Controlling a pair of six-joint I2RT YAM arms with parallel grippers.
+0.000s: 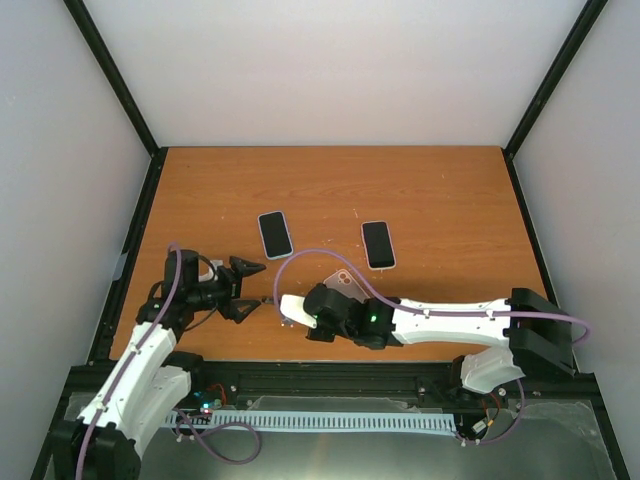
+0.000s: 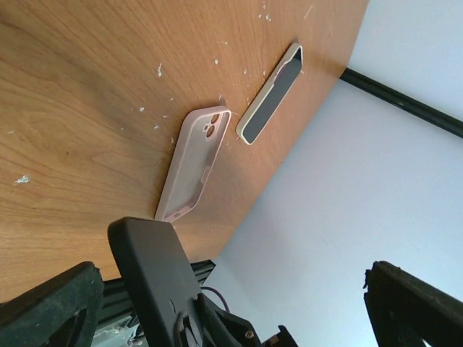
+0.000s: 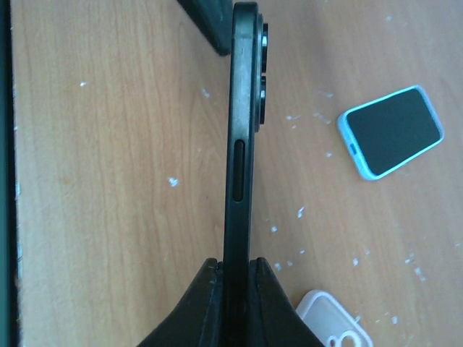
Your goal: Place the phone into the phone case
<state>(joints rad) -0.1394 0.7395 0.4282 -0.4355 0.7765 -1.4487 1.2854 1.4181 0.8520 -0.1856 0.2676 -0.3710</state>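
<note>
Grips a dark phone (image 3: 242, 130) edge-on in the clamped right hand (image 3: 235, 278), camera bumps turned toward 3 o'clock in the right wrist view, over the wooden surface (image 1: 450, 190). Holds the left hand (image 1: 255, 287) spread wide, at 10 o'clock of the right hand and just beside the phone's free end. Shows the empty pink phone case (image 1: 343, 279) flat on the surface at 2 o'clock of the right hand. Shows a blue-cased phone (image 1: 275, 234) at 10 o'clock of that case and a cream-cased phone (image 1: 378, 244) at 1 o'clock.
</note>
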